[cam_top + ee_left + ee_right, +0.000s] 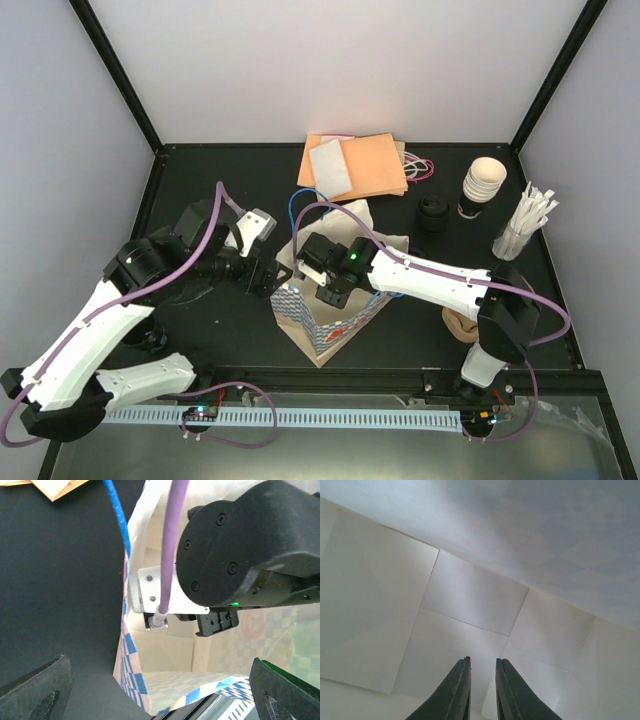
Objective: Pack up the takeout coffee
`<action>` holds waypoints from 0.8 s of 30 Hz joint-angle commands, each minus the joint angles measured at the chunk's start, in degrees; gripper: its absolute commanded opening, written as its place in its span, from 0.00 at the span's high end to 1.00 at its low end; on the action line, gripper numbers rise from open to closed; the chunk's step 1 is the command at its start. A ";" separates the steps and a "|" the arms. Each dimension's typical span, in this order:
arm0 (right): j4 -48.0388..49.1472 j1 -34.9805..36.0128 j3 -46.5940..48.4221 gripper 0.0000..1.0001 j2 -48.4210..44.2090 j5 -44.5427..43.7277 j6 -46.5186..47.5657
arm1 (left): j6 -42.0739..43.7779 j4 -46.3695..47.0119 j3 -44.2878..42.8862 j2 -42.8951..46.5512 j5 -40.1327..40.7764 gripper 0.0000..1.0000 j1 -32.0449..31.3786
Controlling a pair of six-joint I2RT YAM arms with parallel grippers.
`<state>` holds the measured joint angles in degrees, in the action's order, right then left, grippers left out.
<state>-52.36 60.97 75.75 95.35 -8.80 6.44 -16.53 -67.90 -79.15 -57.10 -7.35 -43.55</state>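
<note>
A blue-and-white checked paper bag [345, 325] stands open at the table's middle front. My right gripper [330, 292] reaches down into its mouth. In the right wrist view its fingertips [482, 662] stand a narrow gap apart with nothing between them, over the bag's pale inner wall [470, 600]. My left gripper [264, 276] hangs wide open just left of the bag, its fingers [35, 692] framing the bag's checked rim [131, 670] without touching it. The takeout coffee is out of view in all three views.
At the back lie orange paper bags [365, 165] with a white sheet. To the right stand a stack of cream cups [483, 185], a black round stack [433, 215], a cup of white sticks [522, 228] and a brown pulp carrier [462, 325].
</note>
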 commanded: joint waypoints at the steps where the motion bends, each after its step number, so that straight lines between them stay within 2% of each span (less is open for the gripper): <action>1: 2.27 -0.32 0.32 0.82 -1.97 -1.75 -0.90 | 1.02 0.38 -0.73 0.95 -3.85 0.01 0.22; 7: 3.27 -0.37 -0.55 0.82 -2.42 -2.32 -0.64 | 0.87 1.07 -0.76 0.32 -4.60 0.01 0.22; 12: 3.92 -0.30 -1.28 0.82 -2.69 -2.40 -0.65 | -5.66 -1.87 -4.27 -2.66 -1.05 0.01 0.21; 15: 4.17 -0.32 -1.63 0.82 -2.61 -2.29 -0.64 | -3.67 -2.56 -7.25 -4.40 -1.37 0.01 0.22; 24: 4.62 -0.29 -2.08 0.83 -2.54 -2.01 -0.63 | 0.90 -0.94 -4.73 -3.24 -2.04 0.01 0.21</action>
<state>-49.04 60.97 74.32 94.41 -10.15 6.07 -17.98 -68.53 -83.42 -60.36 -9.02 -43.55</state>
